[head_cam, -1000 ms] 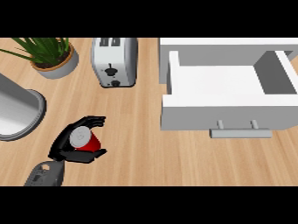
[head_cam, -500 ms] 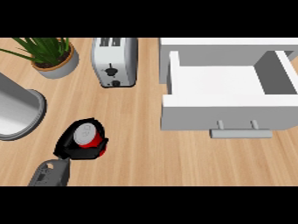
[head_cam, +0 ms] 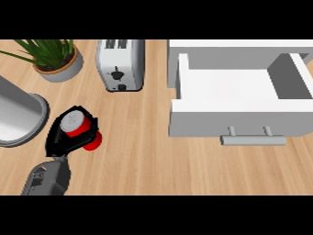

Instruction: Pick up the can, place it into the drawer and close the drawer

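Left hand (head_cam: 67, 135) is curled round the red can (head_cam: 81, 131), which sits within its grasp near the counter's left side, beside the tall grey cylinder (head_cam: 9, 114). Silver top of the can faces upward; whether it is lifted cannot be told. Open drawer (head_cam: 243, 119) lies well apart to the right, so the carry must run rightward. Right hand barely shows at the right edge; its state cannot be told.

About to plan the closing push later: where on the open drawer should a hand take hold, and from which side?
Take the grey bar handle on the white drawer's front panel, coming from the near edge of the counter. The bar stands off the panel on two short posts, leaving room for fingers behind it. For closing, a flat push on the front panel would probably do as well. The left hand is busy round the can.
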### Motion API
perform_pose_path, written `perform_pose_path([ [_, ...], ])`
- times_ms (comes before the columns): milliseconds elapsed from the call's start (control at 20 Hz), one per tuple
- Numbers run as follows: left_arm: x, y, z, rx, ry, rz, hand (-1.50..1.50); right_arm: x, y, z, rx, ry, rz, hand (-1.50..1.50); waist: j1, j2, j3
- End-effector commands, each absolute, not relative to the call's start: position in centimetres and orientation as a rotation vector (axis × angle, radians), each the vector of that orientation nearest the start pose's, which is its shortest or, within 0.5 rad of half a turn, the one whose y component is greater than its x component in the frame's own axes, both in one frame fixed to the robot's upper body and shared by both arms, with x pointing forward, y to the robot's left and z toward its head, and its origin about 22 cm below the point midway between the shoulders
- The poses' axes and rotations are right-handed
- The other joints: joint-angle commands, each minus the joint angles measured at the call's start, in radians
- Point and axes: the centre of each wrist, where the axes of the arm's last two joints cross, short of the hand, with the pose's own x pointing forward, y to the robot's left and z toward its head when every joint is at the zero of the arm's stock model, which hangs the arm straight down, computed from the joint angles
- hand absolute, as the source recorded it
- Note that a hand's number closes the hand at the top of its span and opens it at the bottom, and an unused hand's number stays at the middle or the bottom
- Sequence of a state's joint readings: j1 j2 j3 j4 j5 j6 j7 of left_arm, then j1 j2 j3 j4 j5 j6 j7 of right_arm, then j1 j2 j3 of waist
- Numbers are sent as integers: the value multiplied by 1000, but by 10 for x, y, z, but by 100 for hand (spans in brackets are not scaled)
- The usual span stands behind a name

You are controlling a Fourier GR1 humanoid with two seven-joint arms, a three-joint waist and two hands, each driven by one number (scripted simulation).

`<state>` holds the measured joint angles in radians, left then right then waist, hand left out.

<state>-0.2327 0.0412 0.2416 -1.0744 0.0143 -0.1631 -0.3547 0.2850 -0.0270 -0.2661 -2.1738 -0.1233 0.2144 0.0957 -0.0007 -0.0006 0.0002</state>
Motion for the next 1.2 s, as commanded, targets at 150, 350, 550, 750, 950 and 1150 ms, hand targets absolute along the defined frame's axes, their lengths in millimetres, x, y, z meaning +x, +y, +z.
perform_pose_path([
  [150,295,245,-25,5,-1683,61,150,143,-301,96,-171,-1812,-9,-150,-1,-1,0],
  [350,313,218,16,-2,-1745,18,150,126,-307,94,-170,-1831,-13,-150,-6,-2,0],
  [550,312,182,42,-23,-1753,-39,150,163,-301,97,-201,-1828,-35,-150,2,-1,0],
  [750,324,161,77,-41,-1783,-48,150,156,-305,103,-181,-1837,-38,-150,-4,0,0],
  [950,333,132,107,-78,-1750,-94,150,135,-302,87,-178,-1832,-34,-150,-10,-1,0],
  [1150,346,111,163,-61,-1782,-127,150,144,-294,105,-192,-1838,-53,-150,-6,-1,0],
])
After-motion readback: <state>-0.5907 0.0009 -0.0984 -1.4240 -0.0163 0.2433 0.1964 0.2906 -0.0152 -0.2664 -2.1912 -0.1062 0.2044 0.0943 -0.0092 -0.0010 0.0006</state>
